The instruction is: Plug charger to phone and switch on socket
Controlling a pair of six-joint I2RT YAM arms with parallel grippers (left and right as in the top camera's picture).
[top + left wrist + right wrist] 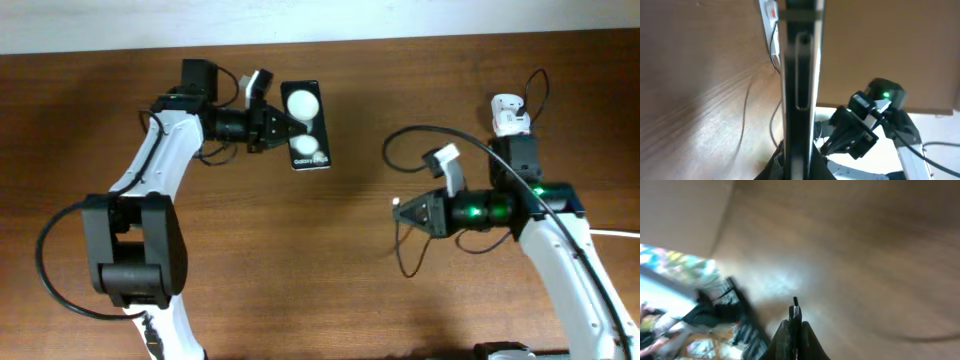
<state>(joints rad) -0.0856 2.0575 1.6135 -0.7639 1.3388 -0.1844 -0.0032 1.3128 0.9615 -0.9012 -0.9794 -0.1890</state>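
The black phone (305, 125), with two white round patches and small white lettering, is held off the table at the back centre by my left gripper (283, 127), which is shut on its left edge. In the left wrist view the phone (799, 75) stands edge-on between the fingers. My right gripper (408, 211) is shut on the charger's small plug tip (795, 306), which points left towards the phone, well apart from it. The thin black charger cable (440, 132) loops back to a white socket strip at the back right. The socket strip shows as a white piece with red marks in the left wrist view (769, 11).
The brown wooden table (330, 260) has a pale wall along its back edge. A thick white cord (620, 233) shows at the right edge. The right arm (870, 125) with its green light appears in the left wrist view, beyond the phone.
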